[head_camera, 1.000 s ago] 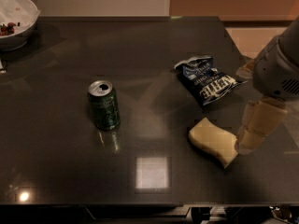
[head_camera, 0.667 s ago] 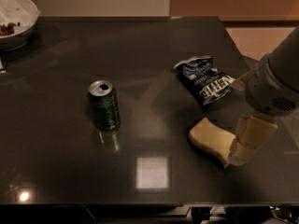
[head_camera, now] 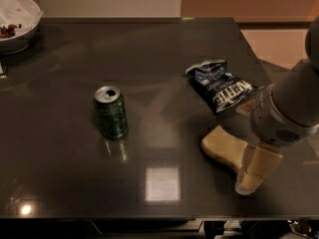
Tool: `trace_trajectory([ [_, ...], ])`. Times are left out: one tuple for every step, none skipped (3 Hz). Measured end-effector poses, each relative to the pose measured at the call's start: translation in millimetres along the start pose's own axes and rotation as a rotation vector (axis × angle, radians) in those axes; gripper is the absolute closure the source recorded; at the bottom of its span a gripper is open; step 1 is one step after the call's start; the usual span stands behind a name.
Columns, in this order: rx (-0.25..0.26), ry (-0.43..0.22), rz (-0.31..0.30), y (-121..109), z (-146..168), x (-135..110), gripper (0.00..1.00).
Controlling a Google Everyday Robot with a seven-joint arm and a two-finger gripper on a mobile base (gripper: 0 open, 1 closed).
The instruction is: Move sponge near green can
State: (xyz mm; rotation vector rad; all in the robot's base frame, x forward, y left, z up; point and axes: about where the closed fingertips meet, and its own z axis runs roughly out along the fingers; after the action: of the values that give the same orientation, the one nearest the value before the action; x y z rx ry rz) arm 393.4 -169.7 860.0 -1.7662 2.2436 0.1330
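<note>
The pale yellow sponge (head_camera: 221,145) lies flat on the dark table (head_camera: 149,59), right of centre and near the front edge. The green can (head_camera: 110,112) stands upright left of centre, well apart from the sponge. My gripper (head_camera: 252,170) hangs down from the grey arm (head_camera: 286,114) at the right. It is low over the table at the sponge's right end and covers that end.
A dark blue chip bag (head_camera: 222,85) lies just behind the sponge. A white bowl (head_camera: 15,21) holding food sits at the far left corner. The table's right edge is close to the arm, and its front edge is just below the gripper.
My gripper has moved down and to the left, from beside the sponge onto its right end. The sponge, can and bag have not moved.
</note>
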Motion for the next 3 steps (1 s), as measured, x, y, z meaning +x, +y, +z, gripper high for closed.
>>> trace_trajectory([
  [-0.037, -0.001, -0.008, 7.6, 18.5, 2.6, 0.00],
  [-0.059, 0.004, -0.008, 11.6, 28.1, 3.8, 0.17],
  [-0.070, 0.009, 0.000, 12.1, 30.1, 4.1, 0.39],
])
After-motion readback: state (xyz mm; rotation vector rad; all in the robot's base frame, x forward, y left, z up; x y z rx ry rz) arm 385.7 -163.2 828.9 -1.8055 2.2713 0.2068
